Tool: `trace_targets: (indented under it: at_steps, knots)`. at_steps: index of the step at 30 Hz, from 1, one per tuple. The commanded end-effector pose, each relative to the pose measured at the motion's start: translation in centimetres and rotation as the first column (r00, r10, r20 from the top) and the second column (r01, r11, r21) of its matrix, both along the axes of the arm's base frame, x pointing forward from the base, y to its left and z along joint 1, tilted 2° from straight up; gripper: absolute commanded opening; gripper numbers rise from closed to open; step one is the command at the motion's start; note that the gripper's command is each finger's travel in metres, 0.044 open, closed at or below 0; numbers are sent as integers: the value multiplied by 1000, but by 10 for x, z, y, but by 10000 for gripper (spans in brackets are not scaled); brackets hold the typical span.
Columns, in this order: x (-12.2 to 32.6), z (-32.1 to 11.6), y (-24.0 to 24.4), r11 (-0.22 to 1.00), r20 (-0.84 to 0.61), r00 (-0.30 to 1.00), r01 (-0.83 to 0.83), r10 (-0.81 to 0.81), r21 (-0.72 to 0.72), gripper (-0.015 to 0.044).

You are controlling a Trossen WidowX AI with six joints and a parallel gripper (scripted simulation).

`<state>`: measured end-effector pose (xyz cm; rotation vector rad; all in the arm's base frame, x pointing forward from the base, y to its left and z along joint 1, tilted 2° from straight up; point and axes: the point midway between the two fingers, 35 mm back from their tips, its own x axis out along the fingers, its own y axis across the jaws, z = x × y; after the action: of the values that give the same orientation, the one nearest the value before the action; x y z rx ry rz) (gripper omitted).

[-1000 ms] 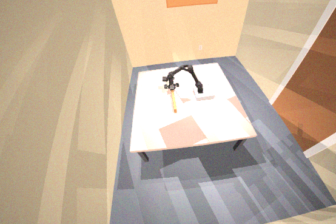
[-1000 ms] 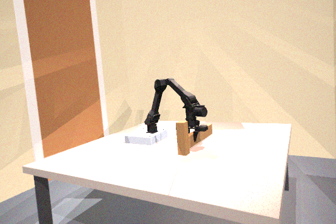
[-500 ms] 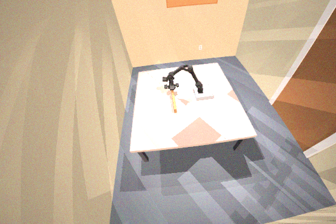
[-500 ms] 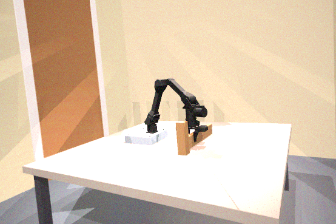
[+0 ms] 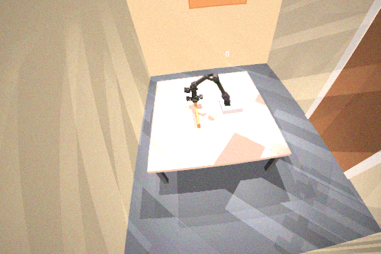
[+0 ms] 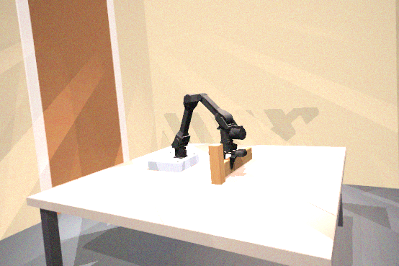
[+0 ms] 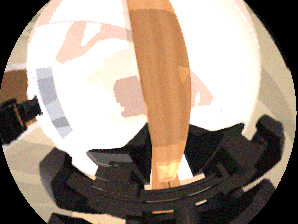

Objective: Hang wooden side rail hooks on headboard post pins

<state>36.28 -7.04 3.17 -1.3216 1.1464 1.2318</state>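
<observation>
Your gripper (image 5: 194,101) (image 6: 232,162) (image 7: 160,120) is clamped on the wooden rail (image 5: 197,113) (image 6: 239,163) (image 7: 165,75), whose long axis runs from the claw to the near post (image 6: 217,164), the 1 arm overhead; it looks plain orange-brown, straight-edged, though whether the 2 hooks are seated you probably can't tell here.

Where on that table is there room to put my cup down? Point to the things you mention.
Likely beyond the post (image 6: 217,164), toward the table's (image 5: 172,155) near edge in the top view. It is crowded around the fingers (image 5: 195,101) (image 6: 232,158), the rail (image 5: 197,115) (image 6: 243,161) (image 7: 167,80) and the white base (image 5: 234,109) (image 6: 166,165).
</observation>
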Motion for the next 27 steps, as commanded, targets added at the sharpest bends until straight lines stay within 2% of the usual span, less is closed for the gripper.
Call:
trace_targets:
  at_steps: [1,15,27]
  knots:
    - [1,0,-1,1000,4,1000,4,-4,-5,0]
    - [1,-2,-1,1000,4,1000,4,-4,-5,0]
    - [-1,-2,0,1000,-2,1000,0,0,0,315]
